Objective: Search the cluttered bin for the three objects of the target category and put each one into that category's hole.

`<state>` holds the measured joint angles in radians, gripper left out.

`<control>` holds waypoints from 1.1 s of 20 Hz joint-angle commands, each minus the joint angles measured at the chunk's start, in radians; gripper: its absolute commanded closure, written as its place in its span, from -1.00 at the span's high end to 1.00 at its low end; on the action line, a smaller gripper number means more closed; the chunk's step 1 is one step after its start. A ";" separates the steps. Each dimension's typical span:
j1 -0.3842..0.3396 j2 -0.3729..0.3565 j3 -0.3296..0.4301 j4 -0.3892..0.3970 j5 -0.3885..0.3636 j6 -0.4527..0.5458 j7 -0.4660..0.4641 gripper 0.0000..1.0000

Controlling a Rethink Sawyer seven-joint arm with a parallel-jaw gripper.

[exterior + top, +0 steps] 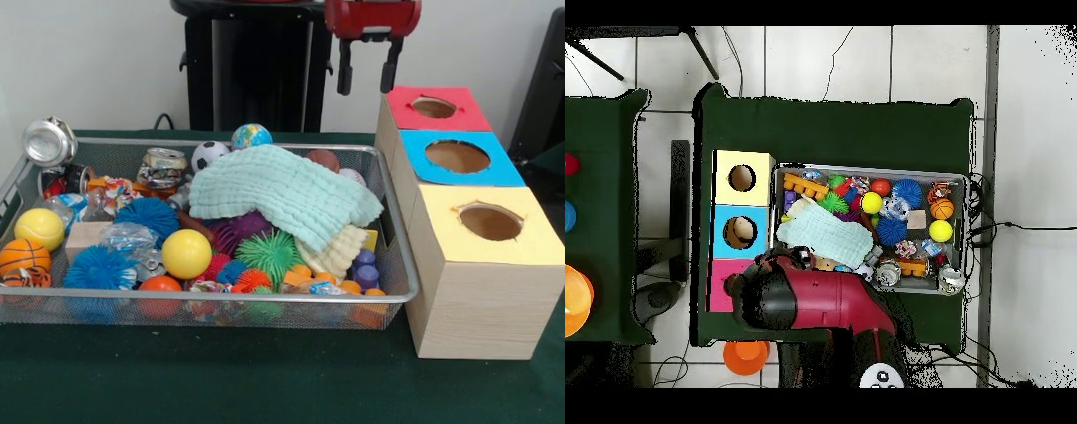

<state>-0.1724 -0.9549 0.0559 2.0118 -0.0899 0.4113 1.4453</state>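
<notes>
Dark green worktop (221, 380). Directly on it: silver wire-mesh bin (265, 299), toy-filled; just beside it, row of wooden boxes (481, 305) with red, blue, yellow holed tops.

The bin (402, 291) sat packed edge to edge, leaving no bare mesh for fingers to reach the floor. A mint cloth (282, 194) draped over the middle and the side toward the boxes, covering whatever lay beneath. Spiky balls (269, 253), a yellow ball (186, 253) and crumpled wrappers (131, 237) crowded the front wall. Above the pile the air stood open. The gripper (367, 66) hung with its fingers parted over the desk's far edge, above the gap between bin and red-topped box (437, 108). The three boxes formed a wall just beside the bin, their holes unblocked. The green desk (203, 380) along the near edge was free
</notes>
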 commanded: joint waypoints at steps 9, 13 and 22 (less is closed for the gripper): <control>-0.172 0.074 0.166 0.001 -0.159 -0.049 -0.047 1.00; -0.164 0.062 0.174 -0.001 -0.174 -0.036 -0.011 1.00; -0.121 0.086 0.158 -0.017 -0.196 -0.058 0.064 1.00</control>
<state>-0.3119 -0.9090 0.1354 2.0117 -0.2383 0.4106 1.4453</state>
